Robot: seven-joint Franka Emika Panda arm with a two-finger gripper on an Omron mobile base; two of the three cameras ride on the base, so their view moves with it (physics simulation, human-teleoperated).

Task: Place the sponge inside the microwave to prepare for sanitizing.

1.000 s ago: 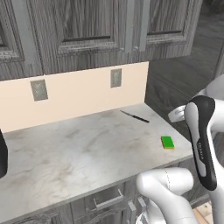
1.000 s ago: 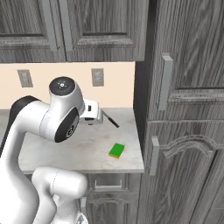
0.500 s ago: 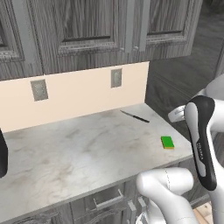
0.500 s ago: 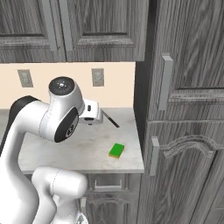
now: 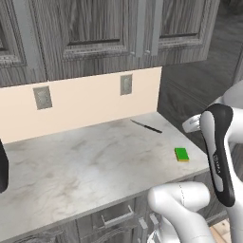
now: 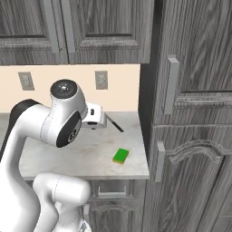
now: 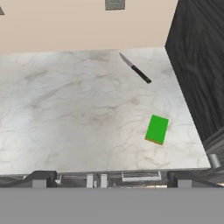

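1. Gripper [image 7: 109, 178] stood fully open and held nothing; it hung high over the front edge of the marble counter [image 7: 65, 109].
2. Sponge [image 7: 156, 129] lay green side up near the counter's front right corner, well clear of the fingers.
3. Knife [image 7: 135, 68] rested farther back, toward the beige backsplash [image 5: 85, 102]; grey cabinets [image 6: 195, 90] rose at the right.

Even, soft rendered light, no blur. The pale marbled stone counter [image 7: 78, 113] shows faint sheen. Dark wood-grain cabinet doors [image 6: 199, 68] stay dim.
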